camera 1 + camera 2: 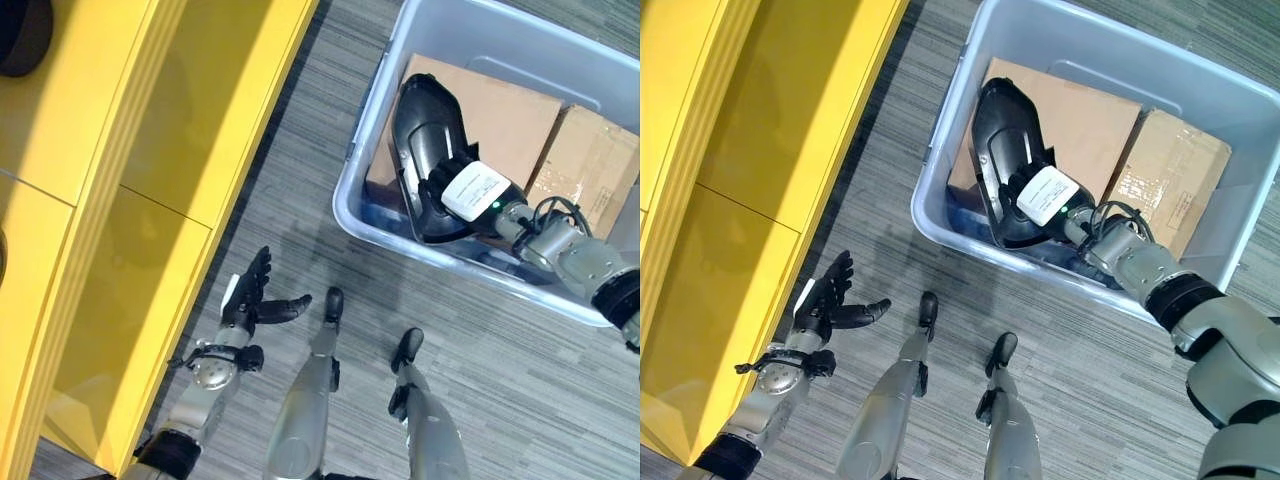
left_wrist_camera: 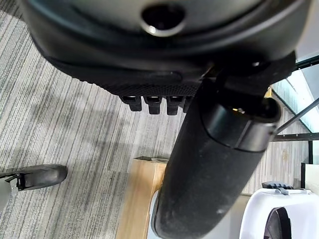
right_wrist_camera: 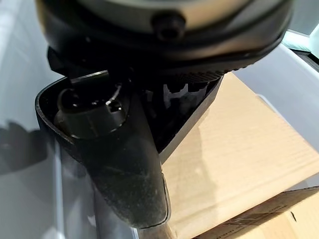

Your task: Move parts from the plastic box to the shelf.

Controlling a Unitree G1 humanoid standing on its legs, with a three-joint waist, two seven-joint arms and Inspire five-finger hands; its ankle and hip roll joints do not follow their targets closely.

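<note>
A translucent grey plastic box (image 1: 362,140) stands on the carpet at the upper right. Inside it a curved black plastic part (image 1: 422,115) leans against a cardboard carton (image 1: 500,110). My right hand (image 1: 472,192), with its white cover, is in the box and open at the part's lower end. In the right wrist view its thumb (image 3: 130,169) lies over the black part (image 3: 49,107). The yellow shelf (image 1: 120,200) runs along the left. Beside it my left hand (image 1: 246,300) hangs open over the floor, its thumb (image 2: 209,169) straight and holding nothing.
A second cardboard carton (image 1: 590,160) fills the box's right side, and something dark blue (image 1: 385,200) lies on the bottom. A round black object (image 1: 20,35) rests on the shelf's far left corner. Grey striped carpet (image 1: 300,200) separates shelf and box.
</note>
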